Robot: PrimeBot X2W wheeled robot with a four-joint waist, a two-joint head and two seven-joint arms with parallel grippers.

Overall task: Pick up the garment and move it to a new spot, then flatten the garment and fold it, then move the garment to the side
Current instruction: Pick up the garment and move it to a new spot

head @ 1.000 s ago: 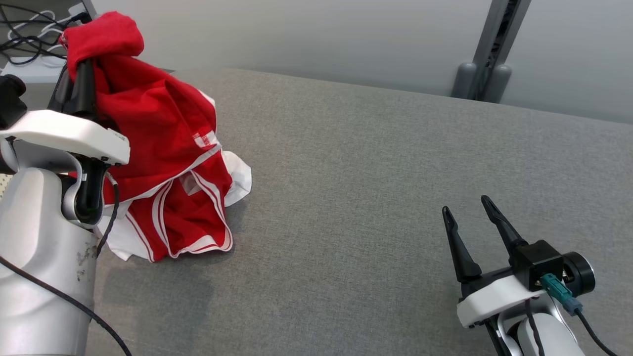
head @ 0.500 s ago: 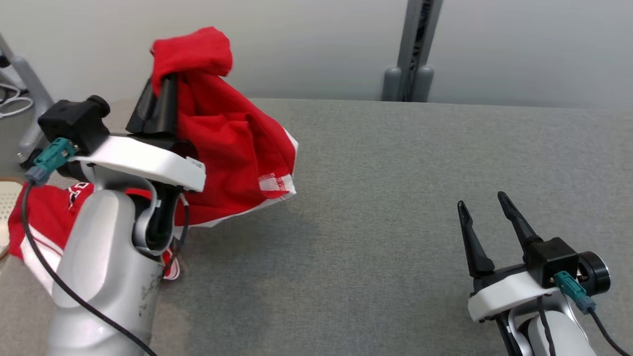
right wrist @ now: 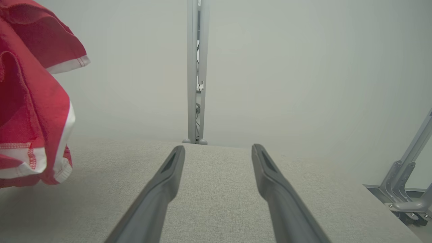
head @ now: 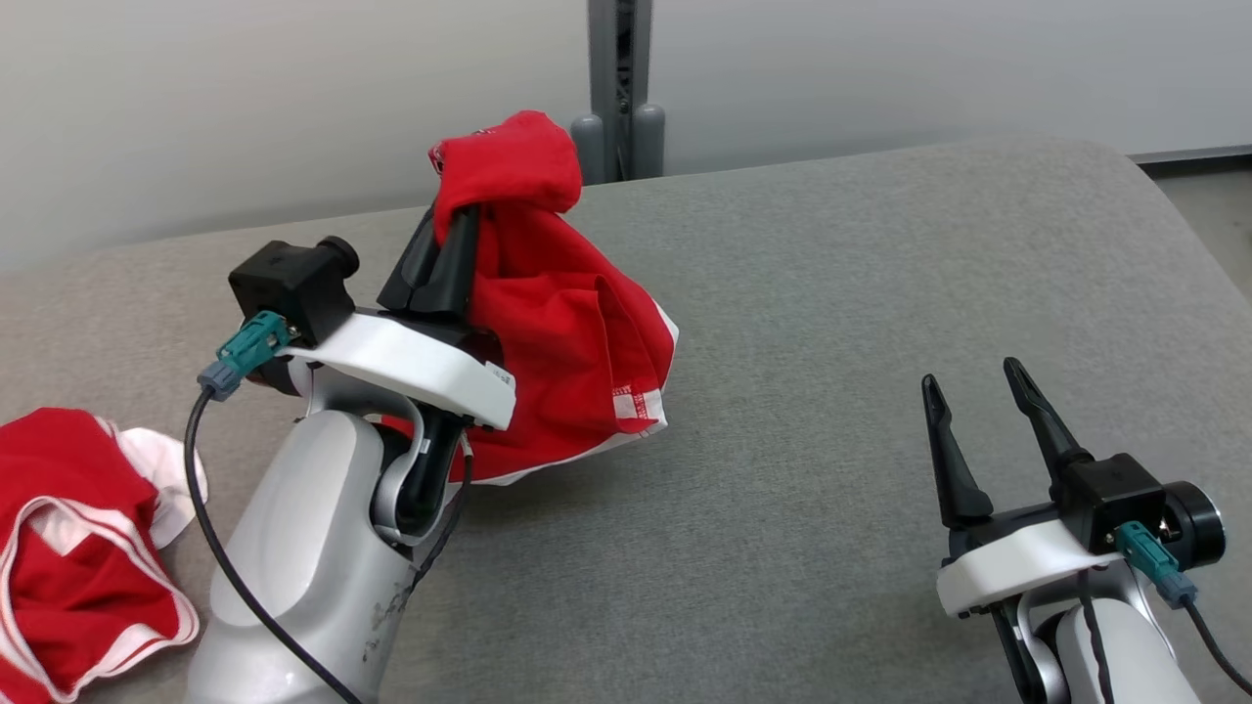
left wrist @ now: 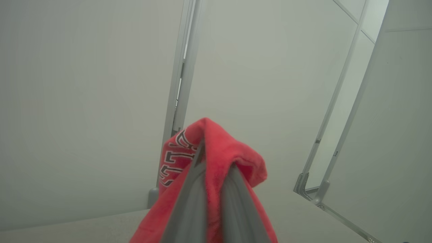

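The red shirt [head: 567, 332] covers the tips of the left gripper [head: 458, 227], so they are hidden. The left arm [head: 313, 548] hides whether the red heap [head: 78, 557] beside it joins the shirt. The picture's edge cuts that heap off. The black letters [left wrist: 175, 155] on the shirt are folded and cannot be read.

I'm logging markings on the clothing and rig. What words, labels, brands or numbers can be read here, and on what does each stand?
Garment, left wrist view: black, white-edged block letters run sideways across a fold; partly hidden, not readable as a word.
Label on the left arm's white bracket, head view: too small to read.
No other text can be read.
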